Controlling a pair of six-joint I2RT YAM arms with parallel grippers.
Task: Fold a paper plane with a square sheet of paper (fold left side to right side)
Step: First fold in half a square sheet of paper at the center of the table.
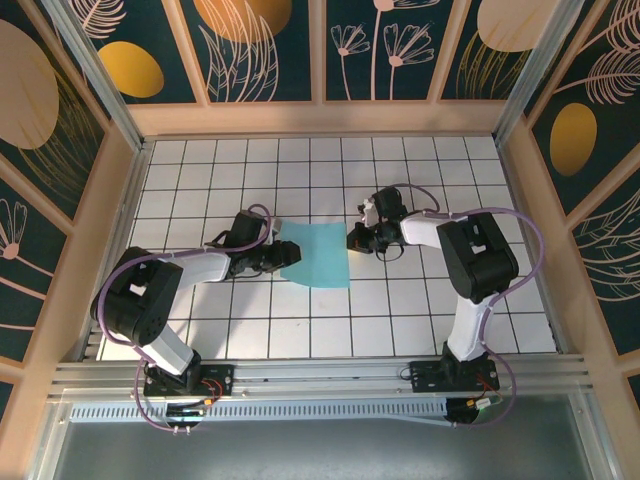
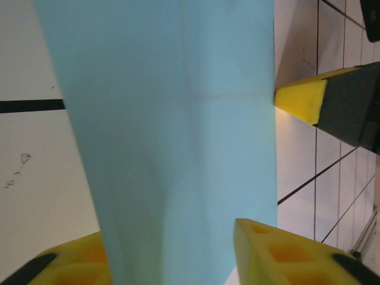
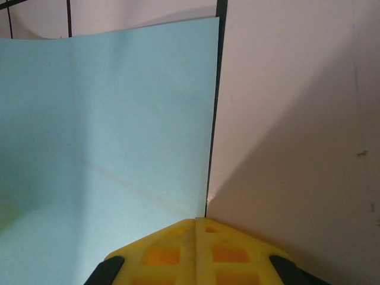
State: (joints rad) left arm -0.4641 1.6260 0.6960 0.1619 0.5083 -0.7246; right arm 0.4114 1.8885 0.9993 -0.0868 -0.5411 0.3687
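Square sheet of paper (image 1: 318, 255) flat mid-worktop (image 1: 400, 330); left gripper (image 1: 284, 257) jaws parted astride its left edge, right gripper (image 1: 353, 239) closed tight at its right edge.

The square sheet of paper (image 1: 318, 255) lies on the table (image 1: 400, 320). The left gripper (image 1: 283, 257) meets its 9 o'clock edge, the right gripper (image 1: 352, 238) its 2 o'clock edge.

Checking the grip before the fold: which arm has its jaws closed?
The right arm: its jaws meet at the edge of the cyan paper sheet, while the left arm has them apart, straddling it.
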